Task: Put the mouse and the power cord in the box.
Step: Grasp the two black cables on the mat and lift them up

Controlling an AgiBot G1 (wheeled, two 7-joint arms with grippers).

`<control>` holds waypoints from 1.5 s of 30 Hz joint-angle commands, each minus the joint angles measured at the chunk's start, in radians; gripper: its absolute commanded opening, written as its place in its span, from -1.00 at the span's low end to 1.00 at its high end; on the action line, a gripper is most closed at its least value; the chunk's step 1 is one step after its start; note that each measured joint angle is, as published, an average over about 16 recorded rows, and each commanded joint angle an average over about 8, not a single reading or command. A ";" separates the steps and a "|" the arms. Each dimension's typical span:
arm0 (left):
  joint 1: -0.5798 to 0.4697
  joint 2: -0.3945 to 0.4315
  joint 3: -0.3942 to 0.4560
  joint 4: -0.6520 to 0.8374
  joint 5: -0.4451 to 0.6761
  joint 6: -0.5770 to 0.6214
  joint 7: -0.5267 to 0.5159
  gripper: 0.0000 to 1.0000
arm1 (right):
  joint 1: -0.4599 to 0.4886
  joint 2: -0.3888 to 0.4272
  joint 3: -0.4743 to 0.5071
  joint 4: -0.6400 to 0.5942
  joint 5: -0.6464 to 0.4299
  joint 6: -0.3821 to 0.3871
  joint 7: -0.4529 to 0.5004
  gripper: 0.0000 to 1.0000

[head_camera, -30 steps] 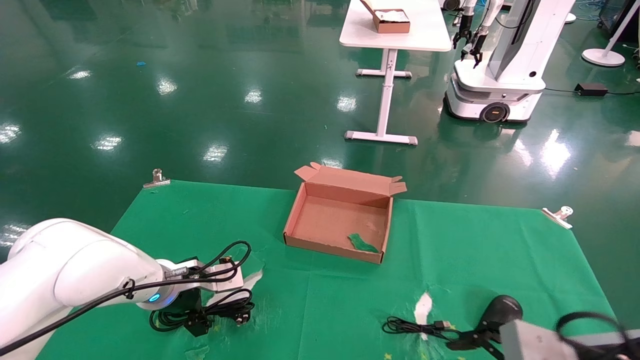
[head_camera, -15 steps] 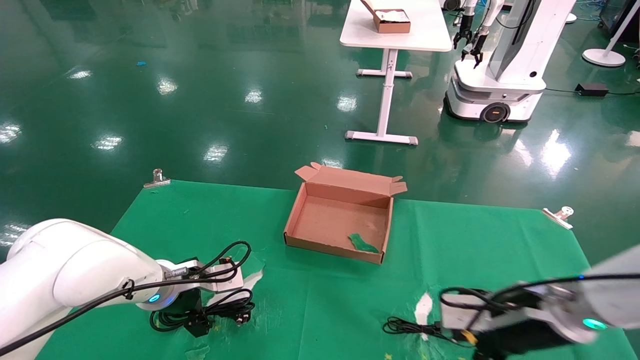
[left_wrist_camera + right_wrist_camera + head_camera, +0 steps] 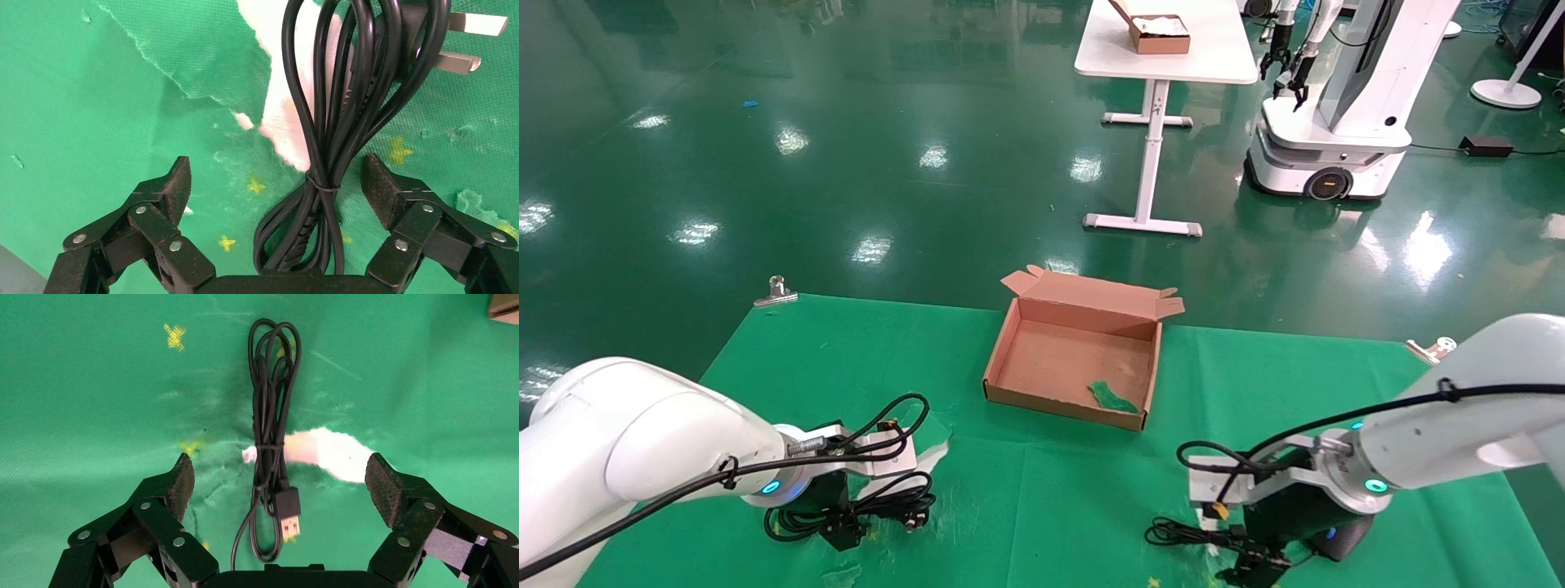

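The power cord (image 3: 883, 508), a thick black tied coil with a pronged plug, lies on the green cloth at the near left. My left gripper (image 3: 843, 535) is down over it, open, with the coil (image 3: 330, 122) between its pads (image 3: 179, 180) but untouched. At the near right my right gripper (image 3: 1254, 563) hangs open above the mouse's thin bundled cable (image 3: 269, 435) and its USB plug (image 3: 287, 511). The black mouse (image 3: 1340, 537) shows partly beneath the right wrist. The box (image 3: 1050, 359) stands open in the middle, holding only a green scrap (image 3: 1111, 398).
Metal clips (image 3: 776, 291) (image 3: 1434, 351) pin the cloth's far corners. The cloth is torn, with white patches (image 3: 287, 122) (image 3: 330, 450) under both cables. Far behind stand a white table (image 3: 1214, 57) with a small brown box (image 3: 1158, 34) and another robot (image 3: 1336, 106).
My right arm has swung in from the lower right edge to the left, now over the mouse cable and covering most of the mouse. The left arm has not moved.
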 commanded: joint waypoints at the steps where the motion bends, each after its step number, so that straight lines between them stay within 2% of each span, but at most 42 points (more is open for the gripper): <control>1: 0.000 0.000 0.000 0.000 0.000 0.000 0.000 0.90 | 0.011 -0.026 -0.005 -0.056 -0.007 0.016 -0.025 1.00; 3: 0.000 0.000 0.000 0.000 0.000 0.000 0.000 0.44 | 0.018 -0.040 -0.008 -0.089 -0.012 0.026 -0.036 1.00; 4: 0.000 0.000 0.000 0.000 0.000 0.000 0.000 0.19 | 0.022 -0.048 -0.010 -0.106 -0.017 0.033 -0.040 0.84; 8: 0.000 0.000 0.000 0.000 0.000 0.000 0.000 -0.81 | 0.032 -0.068 -0.017 -0.146 -0.032 0.051 -0.044 -0.16; 9: 0.000 0.000 0.000 0.000 0.000 0.000 0.000 -0.96 | 0.034 -0.071 -0.018 -0.151 -0.034 0.053 -0.045 -0.41; 11: 0.000 0.000 0.000 0.000 0.000 0.000 0.000 -1.00 | 0.036 -0.074 -0.019 -0.157 -0.036 0.056 -0.045 -0.91; 12: 0.000 0.000 0.000 0.000 0.000 0.000 0.000 -1.00 | 0.035 -0.072 -0.019 -0.155 -0.036 0.056 -0.045 -1.00; 45: 0.000 0.000 0.000 0.000 0.000 -0.001 0.000 -1.00 | 0.024 -0.052 -0.011 -0.117 -0.019 0.037 -0.042 -1.00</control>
